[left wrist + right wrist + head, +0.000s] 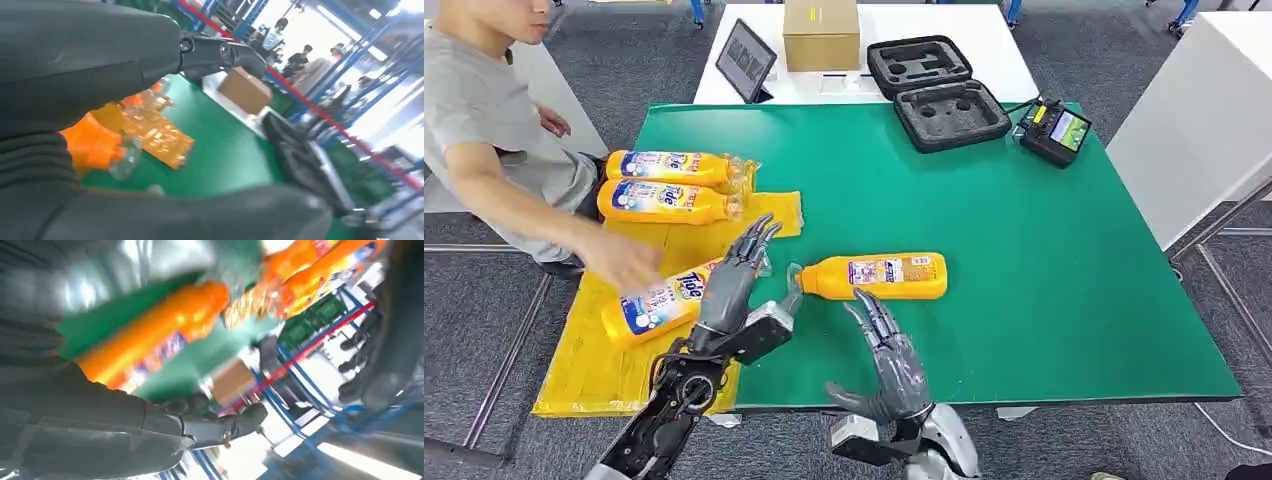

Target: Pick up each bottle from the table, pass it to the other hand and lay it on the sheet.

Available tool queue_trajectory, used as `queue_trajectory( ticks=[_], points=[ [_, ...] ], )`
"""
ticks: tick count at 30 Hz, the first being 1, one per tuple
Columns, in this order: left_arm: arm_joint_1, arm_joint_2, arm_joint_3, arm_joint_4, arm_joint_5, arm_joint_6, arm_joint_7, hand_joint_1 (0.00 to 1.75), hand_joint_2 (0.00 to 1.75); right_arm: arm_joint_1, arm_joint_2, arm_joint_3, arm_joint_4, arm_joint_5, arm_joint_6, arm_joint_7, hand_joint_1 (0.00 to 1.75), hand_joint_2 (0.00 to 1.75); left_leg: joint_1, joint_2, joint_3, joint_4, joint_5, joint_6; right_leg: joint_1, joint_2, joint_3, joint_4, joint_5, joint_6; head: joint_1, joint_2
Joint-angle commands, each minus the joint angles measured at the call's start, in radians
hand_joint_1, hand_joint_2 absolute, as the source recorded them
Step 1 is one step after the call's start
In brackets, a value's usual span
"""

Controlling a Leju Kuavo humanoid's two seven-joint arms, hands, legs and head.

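Hovering empty with fingers apart, left hand [736, 272] over yellow sheet [594, 370], right hand [886, 350] near bottle [879, 276], blurred at wrist.

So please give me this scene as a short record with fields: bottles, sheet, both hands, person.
bottles on sheet: three, lying on the yellow sheet
bottle on table: one orange bottle, lying on the green table, cap toward the sheet
left hand: left hand open, over the sheet's edge, holds nothing
right hand: right hand open, near side of the table bottle, not gripping
person: person's hand over the nearest sheet bottle
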Motion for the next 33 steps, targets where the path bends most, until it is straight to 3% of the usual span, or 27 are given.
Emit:
queue_trajectory(
  ticks=[1,10,17,25,33],
  points=[
    [0.041,0.028,-0.032,-0.072,0.067,-0.001,-0.04,0.0,1.75,0.007,0.051,-0.341,-0.107,0.208,-0.005,0.001,0.0,1.75,0.001,0.0,0.003,0.001,-0.002,-0.002,0.001,0.001,0.003,0.0,-0.002,-0.002,0.0,0.0],
    [0.041,0.029,-0.061,-0.056,0.161,-0.007,-0.109,0.0,1.75,-0.09,0.028,-0.481,0.03,0.325,-0.005,0.002,0.0,1.75,0.0,-0.001,0.002,0.0,-0.001,-0.002,0.0,0.001,0.002,-0.001,0.0,-0.001,0.0,0.0],
    [0.041,0.029,-0.061,-0.056,0.161,-0.007,-0.109,0.0,1.75,-0.09,0.028,-0.481,0.03,0.325,-0.005,0.002,0.0,1.75,0.0,0.0,0.0,0.0,0.0,-0.001,0.0,0.001,0.001,-0.001,0.0,0.0,0.0,0.0],
    [0.007,0.012,-0.106,0.013,0.196,-0.021,-0.123,0.0,1.75,-0.229,-0.022,-0.43,0.339,0.343,-0.005,0.078,0.0,1.75,0.0,0.001,0.001,0.0,0.0,-0.001,0.0,0.002,0.002,-0.001,0.001,0.0,0.0,0.0],
    [-0.017,0.005,-0.132,0.049,0.215,-0.022,-0.13,0.0,1.75,-0.285,-0.016,-0.42,0.461,0.453,-0.005,0.143,0.0,1.75,0.0,0.001,0.0,0.0,0.0,-0.001,0.0,0.001,0.0,-0.001,0.001,0.0,0.0,0.0]
  ],
)
